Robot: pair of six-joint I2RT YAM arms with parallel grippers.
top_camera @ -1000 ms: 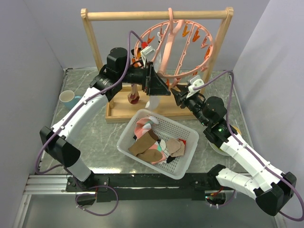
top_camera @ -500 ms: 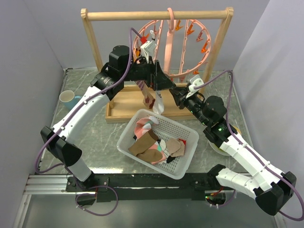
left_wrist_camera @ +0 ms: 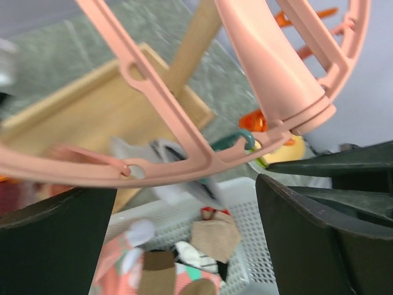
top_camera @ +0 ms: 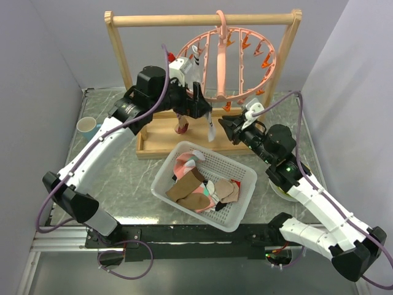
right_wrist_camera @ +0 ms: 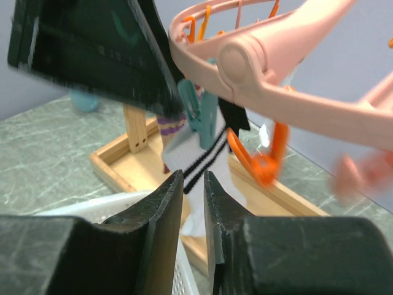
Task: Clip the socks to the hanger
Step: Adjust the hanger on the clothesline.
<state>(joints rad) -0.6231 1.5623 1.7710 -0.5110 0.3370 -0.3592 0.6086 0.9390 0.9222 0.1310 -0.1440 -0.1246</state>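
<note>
Hanger hangs by its hook from the wooden rack at the far edge, ring tilted. Left gripper is up at the ring's lower left. In the wrist view its jaws are wide and the ring crosses between the fingers without touching them. White black-striped sock dangles from a teal clip under the ring. A maroon sock hangs just to its left. Right gripper sits just right of the striped sock. Its jaws are nearly closed, with a thin gap and nothing seen between. The other socks are piled in the white mesh basket mid-bench, toward the near edge.
</note>
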